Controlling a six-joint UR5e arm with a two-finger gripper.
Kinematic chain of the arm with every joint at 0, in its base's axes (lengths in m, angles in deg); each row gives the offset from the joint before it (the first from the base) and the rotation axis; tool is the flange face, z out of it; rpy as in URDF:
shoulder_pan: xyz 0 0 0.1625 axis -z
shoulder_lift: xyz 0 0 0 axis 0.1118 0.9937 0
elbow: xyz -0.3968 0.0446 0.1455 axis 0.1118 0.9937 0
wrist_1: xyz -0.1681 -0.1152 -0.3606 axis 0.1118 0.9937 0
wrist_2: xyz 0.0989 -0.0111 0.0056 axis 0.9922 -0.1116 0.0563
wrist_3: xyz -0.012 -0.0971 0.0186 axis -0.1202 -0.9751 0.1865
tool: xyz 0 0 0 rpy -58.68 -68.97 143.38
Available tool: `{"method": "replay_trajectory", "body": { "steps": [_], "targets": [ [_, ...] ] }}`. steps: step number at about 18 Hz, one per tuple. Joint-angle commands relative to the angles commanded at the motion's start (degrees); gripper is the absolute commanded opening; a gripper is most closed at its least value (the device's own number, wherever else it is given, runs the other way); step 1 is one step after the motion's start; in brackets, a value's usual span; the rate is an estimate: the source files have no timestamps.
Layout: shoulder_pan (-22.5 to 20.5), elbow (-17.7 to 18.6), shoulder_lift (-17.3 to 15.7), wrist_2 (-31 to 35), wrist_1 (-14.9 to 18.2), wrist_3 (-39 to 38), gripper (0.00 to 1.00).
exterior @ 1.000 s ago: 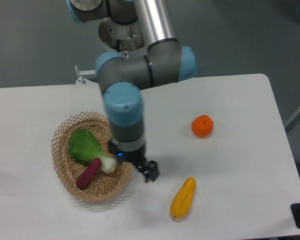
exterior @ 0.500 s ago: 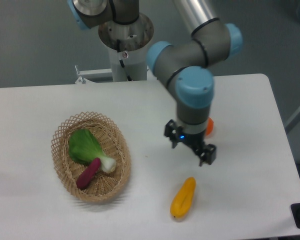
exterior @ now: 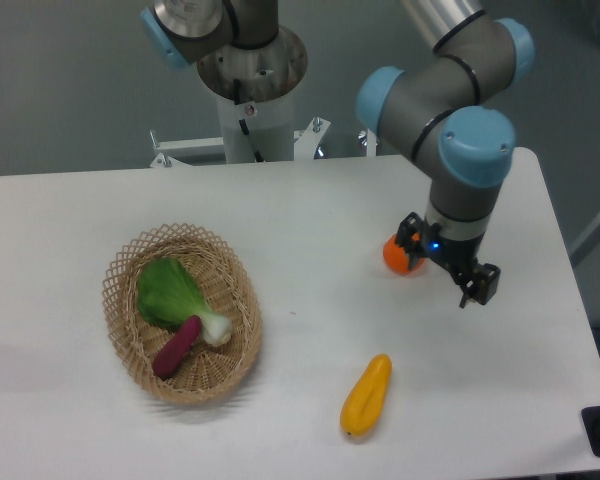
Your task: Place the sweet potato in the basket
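**A:** What do you see changed since 0.5 s ago?

**B:** Your arm has swung further toward the table's right side. The gripper point(exterior: 450, 268) was hanging over bare tabletop above the yellow squash point(exterior: 367, 396); now it sits just beside the orange fruit point(exterior: 398, 255), partly covering it. Look at the fingers point(exterior: 481, 283): they stand apart, with nothing between them. The squash, the fruit and the basket have not shifted.

**A:** And the basket?

**B:** You have the wicker basket point(exterior: 126, 275) on the left half of the white table point(exterior: 310, 220), well apart from the gripper. It holds 2 things. The sweet potato point(exterior: 177, 346) lies inside, slanted, in the lower part of the bowl. A leafy green vegetable with a white stem point(exterior: 176, 295) lies above it, its stem end touching the sweet potato's upper tip.

**A:** Anything else on the table?

**B:** You see only the squash near the front edge, lying on the tabletop between basket and fruit, touching neither.
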Motion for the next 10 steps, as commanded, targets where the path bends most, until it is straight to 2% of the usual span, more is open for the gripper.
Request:
{"method": "replay_trajectory", "body": {
  "steps": [10],
  "targets": [
    [-0.71, 0.0, 0.35, 0.0, -0.09, 0.98, 1.0]
  ]
}}
